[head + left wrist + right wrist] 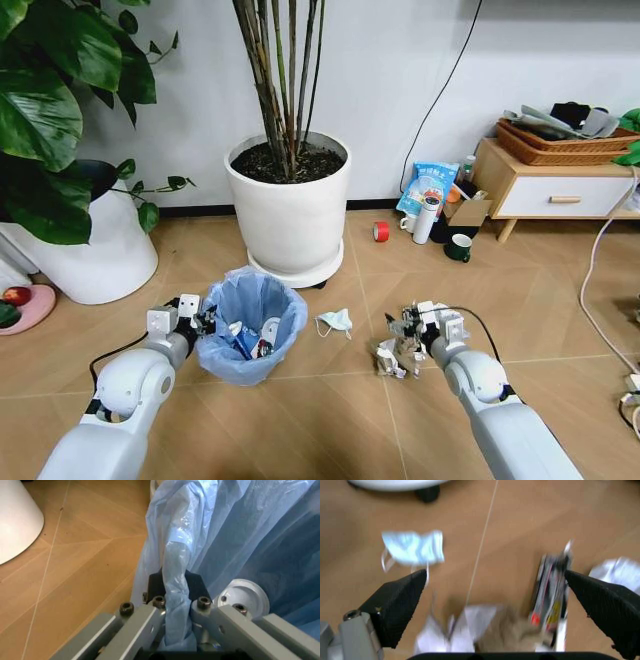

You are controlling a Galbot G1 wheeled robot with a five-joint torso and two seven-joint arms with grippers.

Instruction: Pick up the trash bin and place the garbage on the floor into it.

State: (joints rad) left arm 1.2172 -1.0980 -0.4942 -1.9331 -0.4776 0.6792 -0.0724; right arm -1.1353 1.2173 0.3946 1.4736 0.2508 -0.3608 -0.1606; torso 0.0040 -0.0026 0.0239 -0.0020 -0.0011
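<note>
We hold trash bin (pixel 250 325) by near rim, left gripper (pixel 176 603) clenched on blue liner fold. Right gripper (pixel 404 345) spread wide over crumpled paper and wrappers (pixel 550 600) directly beneath; we judge: lower straight, close on one piece. Face mask (pixel 335 321) lies between grippers. Bin already holds carton, white disc.

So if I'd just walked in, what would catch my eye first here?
Probably the trash bin with its crinkly blue bag on the floor in the middle, its rim pinched by the left gripper. To its right, the open right gripper hovers over a pile of crumpled paper and wrappers, with a face mask lying between.
</note>
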